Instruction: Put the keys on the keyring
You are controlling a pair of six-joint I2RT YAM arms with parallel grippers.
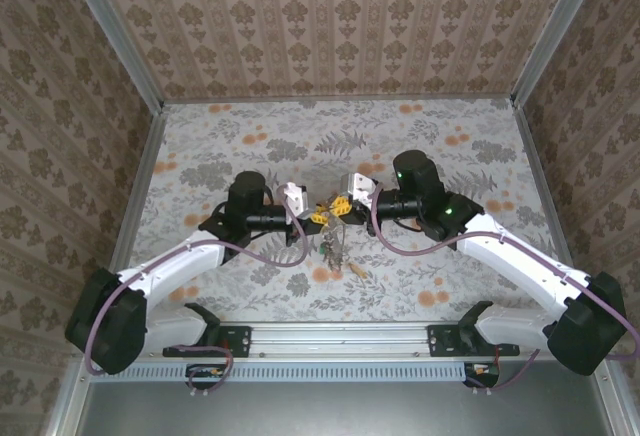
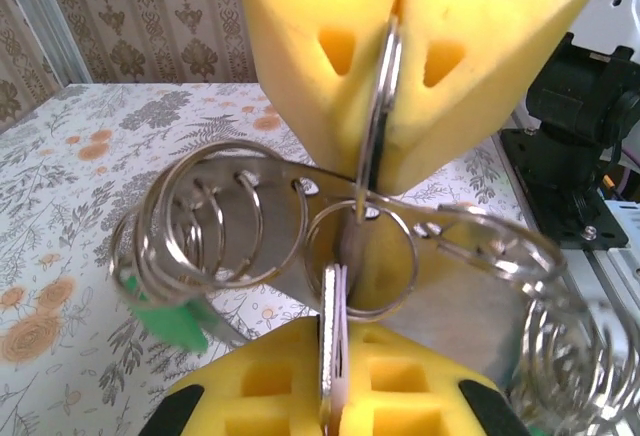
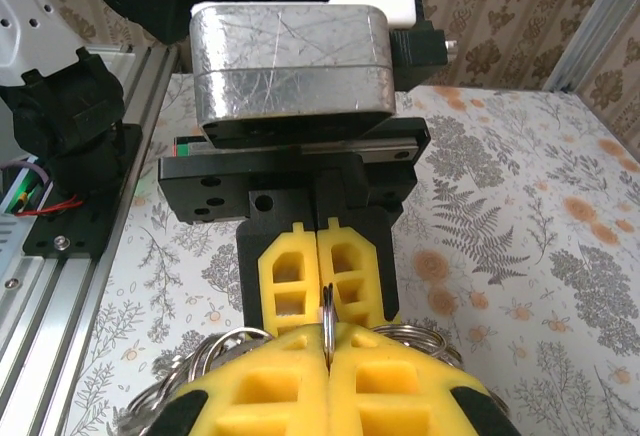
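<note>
No text, labels, brands or numbers legible (all three views)

A tabletop (image 1: 250,126) printed with grey ferns and orange blossoms lies across the middle of the frame. Beige damask wallpaper (image 1: 330,26) covers the walls above and beside it. An aluminium rail (image 1: 340,336) crosses the bottom.

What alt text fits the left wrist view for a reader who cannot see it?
Two yellow foam-tipped hands face each other: the right hand from above, shut on an edge-on metal ring, and the left hand from below, shut on a flat metal piece. Silver split rings and a green key head cluster between them over a floral table.
</note>
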